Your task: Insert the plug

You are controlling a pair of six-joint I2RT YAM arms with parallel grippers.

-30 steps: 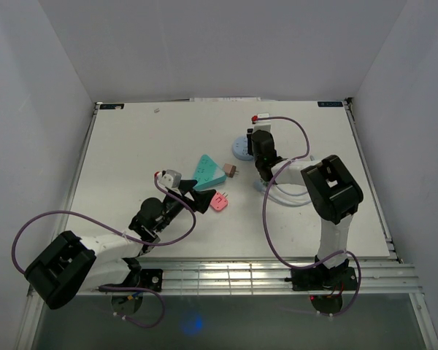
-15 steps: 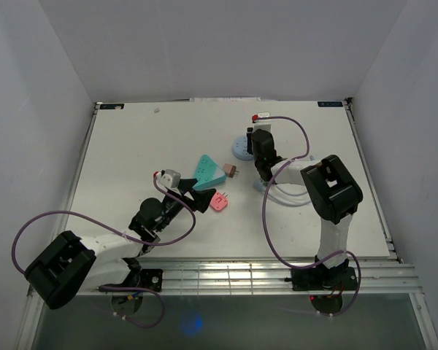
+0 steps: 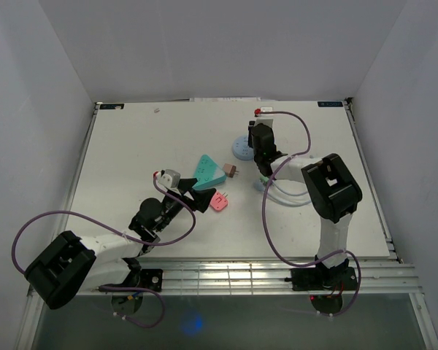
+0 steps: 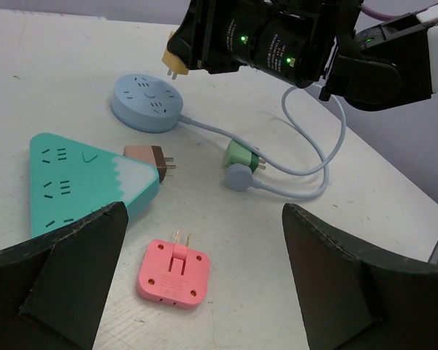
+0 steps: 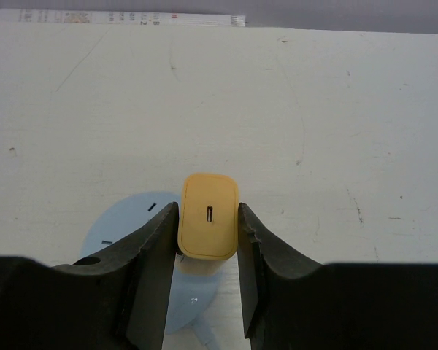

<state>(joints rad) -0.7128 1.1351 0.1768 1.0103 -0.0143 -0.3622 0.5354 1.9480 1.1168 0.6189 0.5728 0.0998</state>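
Observation:
My right gripper is shut on a yellow plug, pinched upright between both fingers. It hangs over the far right edge of a round pale-blue socket hub. In the left wrist view the yellow plug hovers prongs down, just above the hub and apart from it. From above, the right gripper sits beside the hub. My left gripper stands wide open and holds nothing, well above the table near a pink plug.
A teal triangular power strip lies left of centre with a brown plug at its tip. A green plug and the hub's grey-blue cable plug lie to the right, with the cable looping around them.
The right gripper with the yellow plug has shifted slightly toward the far side of the table, over the round hub. The left arm has not moved.

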